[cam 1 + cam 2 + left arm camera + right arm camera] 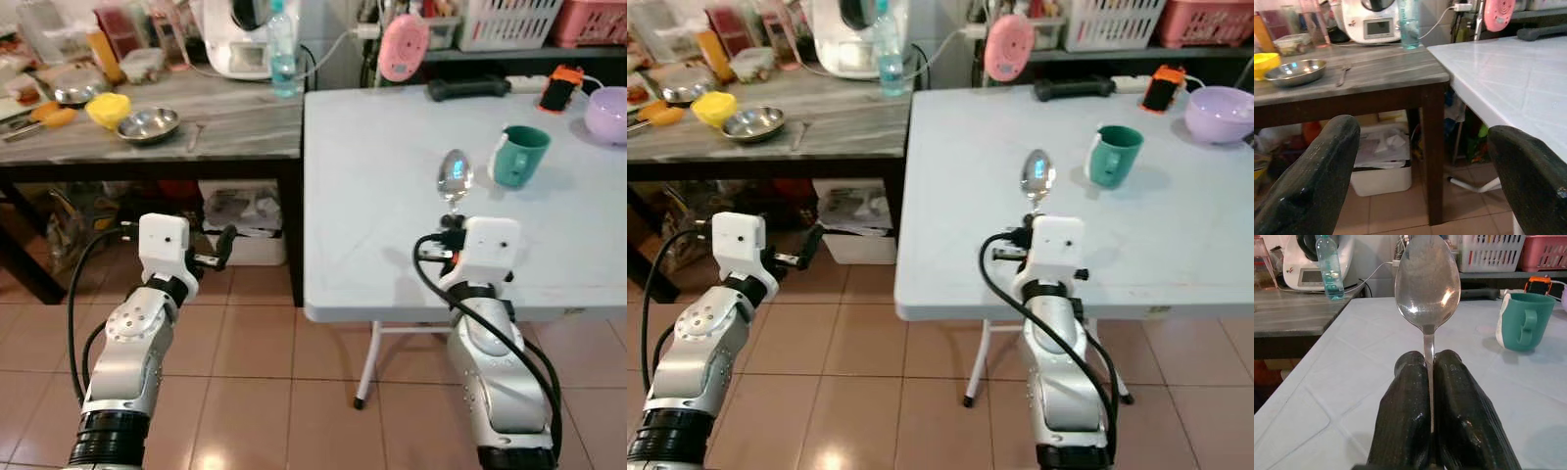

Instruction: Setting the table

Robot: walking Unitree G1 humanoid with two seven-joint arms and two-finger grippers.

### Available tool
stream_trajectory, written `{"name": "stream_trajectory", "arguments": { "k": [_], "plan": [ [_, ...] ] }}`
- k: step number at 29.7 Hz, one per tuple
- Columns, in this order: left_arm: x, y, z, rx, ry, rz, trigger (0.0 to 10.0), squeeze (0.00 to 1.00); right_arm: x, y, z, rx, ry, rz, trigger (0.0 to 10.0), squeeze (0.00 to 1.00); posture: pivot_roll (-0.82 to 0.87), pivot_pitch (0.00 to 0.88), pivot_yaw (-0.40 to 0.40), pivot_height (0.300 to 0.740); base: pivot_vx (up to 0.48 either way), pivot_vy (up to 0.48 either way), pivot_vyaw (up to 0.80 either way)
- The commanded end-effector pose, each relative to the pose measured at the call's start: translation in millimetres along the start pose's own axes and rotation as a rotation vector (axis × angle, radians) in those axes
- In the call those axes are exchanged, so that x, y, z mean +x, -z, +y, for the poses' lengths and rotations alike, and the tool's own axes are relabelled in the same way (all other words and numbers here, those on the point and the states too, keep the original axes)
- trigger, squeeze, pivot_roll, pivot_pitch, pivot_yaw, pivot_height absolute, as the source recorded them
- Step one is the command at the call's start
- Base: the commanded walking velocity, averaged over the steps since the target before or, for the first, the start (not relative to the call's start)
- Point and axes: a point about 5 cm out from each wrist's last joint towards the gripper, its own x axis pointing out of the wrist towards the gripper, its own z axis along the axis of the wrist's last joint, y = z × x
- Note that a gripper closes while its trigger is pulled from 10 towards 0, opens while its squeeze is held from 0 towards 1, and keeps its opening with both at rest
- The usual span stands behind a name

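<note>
1. A teal mug (517, 155) stands on the white table (392, 235), just right of and slightly beyond the spoon bowl. A purple bowl (608, 113) sits at the far right edge, well apart from the mug.
2. Along the table's far side lie a black handle-like thing (468, 88), an orange-and-black device (560, 88) and a white power strip (527, 82). A pink round thing (403, 46) hangs near the far left corner.
3. To the left, butted against the white table, is a dark wooden table (196, 127). It carries a steel dish (148, 124), a yellow thing (108, 109), a fork (193, 135), a water bottle (282, 49) and a white appliance (240, 39).
4. Under the wooden table sits a white box (1382, 161) stuffed with bags; the floor is tiled.
5. The near half of the white table is bare, from the left edge across to the right. Its near edge runs just under the right wrist.
6. The right gripper (1429, 377) is over the table's near part, fingers pressed together on the handle of a spoon (1426, 281). The spoon bowl juts straight out beyond the fingertips, pointing toward the far side, with the mug to its right.
7. The left gripper (217, 253) hangs off the table over the floor, in front of the wooden table. Its fingers (1312, 186) are spread wide and hold nothing.
</note>
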Motion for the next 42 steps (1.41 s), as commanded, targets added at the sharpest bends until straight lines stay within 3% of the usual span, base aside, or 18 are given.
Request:
{"name": "stream_trajectory", "arguments": {
  "k": [1,30,42],
  "plan": [
    [2.4,-2.1,-2.8,0.014,0.017,-0.003,10.0,0.0,0.2,-1.1,-5.5,0.001,0.027,-0.005,10.0,0.0,0.04,0.044,0.066,0.74,0.0,0.379,0.0],
    [4.6,-2.1,-3.5,0.023,0.021,0.002,10.0,0.0,2.1,0.0,-6.1,0.006,0.044,-0.007,10.0,0.0,0.04,0.04,0.072,0.74,0.0,0.428,0.0],
    [-1.5,1.2,-12.8,-0.035,0.023,-0.029,10.0,0.0,2.3,2.6,-9.4,-0.019,0.029,0.0,10.0,0.0,0.03,0.036,0.047,0.74,0.0,0.044,0.0]
  ]
}}
